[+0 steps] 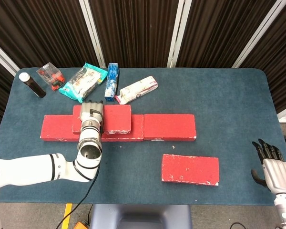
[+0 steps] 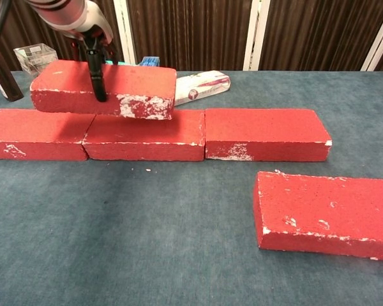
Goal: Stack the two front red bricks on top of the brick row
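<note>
Three red bricks form the brick row [image 1: 169, 127] [image 2: 262, 134] across the table's middle. My left hand [image 1: 91, 117] [image 2: 92, 38] grips a red brick [image 1: 117, 118] [image 2: 134, 89] from above, thumb on its near face, fingers over its far face. That brick hovers just over the seam between the row's left and middle bricks; whether it touches them I cannot tell. The other front red brick [image 1: 190, 169] [image 2: 325, 213] lies flat on the table, near right of the row. My right hand [image 1: 273, 166] is open near the table's right front corner, holding nothing.
Along the far edge lie a dark bottle [image 1: 32, 85], a clear box [image 1: 50, 75], a teal packet [image 1: 83, 81], a blue carton [image 1: 112, 80] and a white pouch [image 1: 137, 89]. The table [image 1: 229, 105] is blue-green felt.
</note>
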`<state>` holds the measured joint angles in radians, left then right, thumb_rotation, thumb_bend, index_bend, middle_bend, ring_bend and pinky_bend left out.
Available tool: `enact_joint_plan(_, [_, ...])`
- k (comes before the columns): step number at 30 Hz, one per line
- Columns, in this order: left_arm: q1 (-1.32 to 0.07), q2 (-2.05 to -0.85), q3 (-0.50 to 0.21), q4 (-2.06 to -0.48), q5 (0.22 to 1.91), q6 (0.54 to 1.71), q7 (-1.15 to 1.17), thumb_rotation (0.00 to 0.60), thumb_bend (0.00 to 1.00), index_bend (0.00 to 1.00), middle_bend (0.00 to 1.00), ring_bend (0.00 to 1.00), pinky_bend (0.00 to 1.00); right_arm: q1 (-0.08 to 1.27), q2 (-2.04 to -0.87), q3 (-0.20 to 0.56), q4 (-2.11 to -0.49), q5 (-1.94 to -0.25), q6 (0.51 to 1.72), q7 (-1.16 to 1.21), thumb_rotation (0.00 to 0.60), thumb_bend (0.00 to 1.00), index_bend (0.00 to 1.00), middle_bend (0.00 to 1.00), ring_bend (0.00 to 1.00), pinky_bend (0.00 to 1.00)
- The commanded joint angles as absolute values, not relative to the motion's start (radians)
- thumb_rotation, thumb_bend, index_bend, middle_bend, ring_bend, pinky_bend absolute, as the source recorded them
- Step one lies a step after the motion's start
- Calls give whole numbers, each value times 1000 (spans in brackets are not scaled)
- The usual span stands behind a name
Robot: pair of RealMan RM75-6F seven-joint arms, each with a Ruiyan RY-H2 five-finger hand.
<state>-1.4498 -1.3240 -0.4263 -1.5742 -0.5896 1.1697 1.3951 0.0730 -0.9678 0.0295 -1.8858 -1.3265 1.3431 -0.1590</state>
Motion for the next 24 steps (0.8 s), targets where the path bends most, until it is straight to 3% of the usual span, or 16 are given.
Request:
enact_joint_plan(1, [-1427, -1335, -430, -1551, -594, 1155, 1413, 600, 226, 36, 110, 0, 109, 74, -969, 31, -1885, -1322, 1342, -161, 600, 467, 83, 0, 0, 0])
enact_joint_plan(24, [-1325, -1350, -436, -1527, -554, 1087, 1462, 600, 226, 16, 95, 0, 103, 86, -985, 35, -1888, -1289, 1332, -200, 600, 467, 83, 0, 0, 0])
